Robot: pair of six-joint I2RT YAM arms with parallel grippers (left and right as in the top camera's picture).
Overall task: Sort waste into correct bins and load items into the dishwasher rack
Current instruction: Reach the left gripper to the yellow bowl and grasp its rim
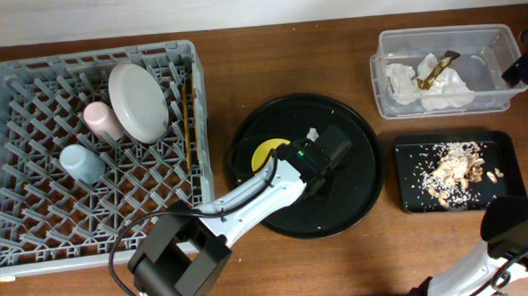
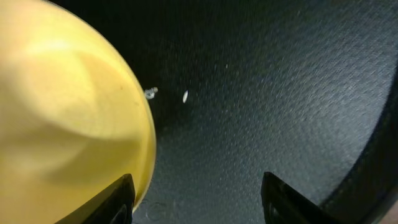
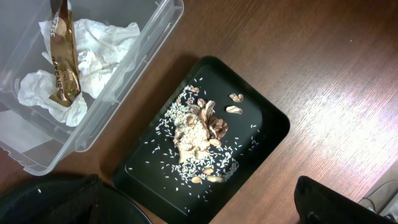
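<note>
The yellow bowl (image 1: 269,152) sits on the round black tray (image 1: 355,189). My left gripper (image 1: 329,154) is low over that tray and open. In the left wrist view its left finger is at the bowl's (image 2: 62,124) rim, with bare tray between the fingers (image 2: 199,202). The grey rack (image 1: 35,220) holds the grey-white plate (image 1: 139,102), pink cup (image 1: 100,119), light blue cup (image 1: 82,162) and chopsticks (image 1: 188,116). The clear tub (image 1: 381,71) holds the tissue (image 3: 43,93) and gold-brown wrapper (image 3: 62,56). The black tray (image 3: 261,134) holds food scraps (image 3: 199,127). My right gripper (image 3: 199,208) is open above it.
The right arm (image 1: 517,222) rises at the lower right of the overhead view. A small white scrap (image 1: 312,133) lies on the round tray, and two tiny white specks (image 2: 185,96) show beside the bowl. Bare wooden table (image 3: 323,62) lies beside the black tray.
</note>
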